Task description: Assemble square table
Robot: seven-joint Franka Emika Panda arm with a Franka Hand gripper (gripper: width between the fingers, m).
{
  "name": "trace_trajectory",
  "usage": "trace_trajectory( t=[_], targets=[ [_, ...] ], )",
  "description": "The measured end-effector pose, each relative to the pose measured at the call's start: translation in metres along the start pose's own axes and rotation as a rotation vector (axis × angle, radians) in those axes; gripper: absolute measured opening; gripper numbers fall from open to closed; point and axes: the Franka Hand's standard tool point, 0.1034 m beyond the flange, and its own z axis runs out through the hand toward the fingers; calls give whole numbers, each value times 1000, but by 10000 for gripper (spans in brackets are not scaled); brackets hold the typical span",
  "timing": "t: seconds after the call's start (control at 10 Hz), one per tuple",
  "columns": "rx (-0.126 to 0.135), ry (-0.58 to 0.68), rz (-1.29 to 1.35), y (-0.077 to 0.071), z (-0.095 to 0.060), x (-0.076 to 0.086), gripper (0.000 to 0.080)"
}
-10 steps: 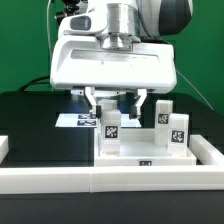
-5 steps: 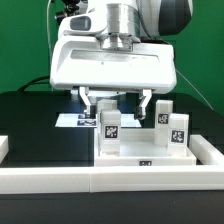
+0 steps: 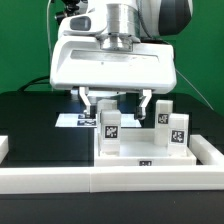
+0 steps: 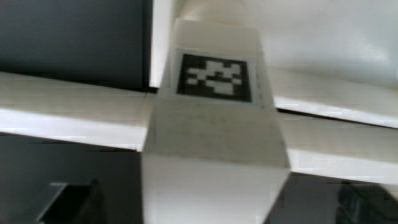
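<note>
While the arm hangs low over the table top, the gripper sits spread wide, its two fingers either side of a leg with a clear gap on each side, so nothing is pinched. That leg stands upright on the square slab, tag facing the camera, at about 8 o'clock on the slab's surface in the exterior view. Two more legs stand upright at roughly 2 o'clock on the slab: one further back, one nearer, just beside each other. Slab's front edge carries a small tag at 6 o'clock. Slab lies against the white border rails, which run along the front and up the exterior view's right side. Marker board lies flat on the black table, at 9 o'clock from the gripped-around leg, partly hidden behind it.

Wrist view: leg fills the middle of the frame, tag on its face, running across a white slab edge; dark finger shapes sit apart from the leg on both sides. Blurry, fine detail can't be read.
</note>
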Motion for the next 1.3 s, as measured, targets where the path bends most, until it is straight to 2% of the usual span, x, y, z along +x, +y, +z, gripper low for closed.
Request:
trace_trajectory(
  t=[0.1,0.3,0.5,0.6,0.7,0.8,0.9,1.3],
  targets=[
    [4,-6,6,2,-4,2,649],
    [27,-37,15,-4,-2,-1,649],
    [112,-185,59,-21,1,-4,649],
    [125,-225,52,-17,3,-3,649],
    [157,-321,44,-18,2,-8,649],
    [173,-387,22,-15,1,-6,649],
    [177,-401,20,-10,1,-1,649],
    [171,-396,21,-8,3,-2,649]
  ],
)
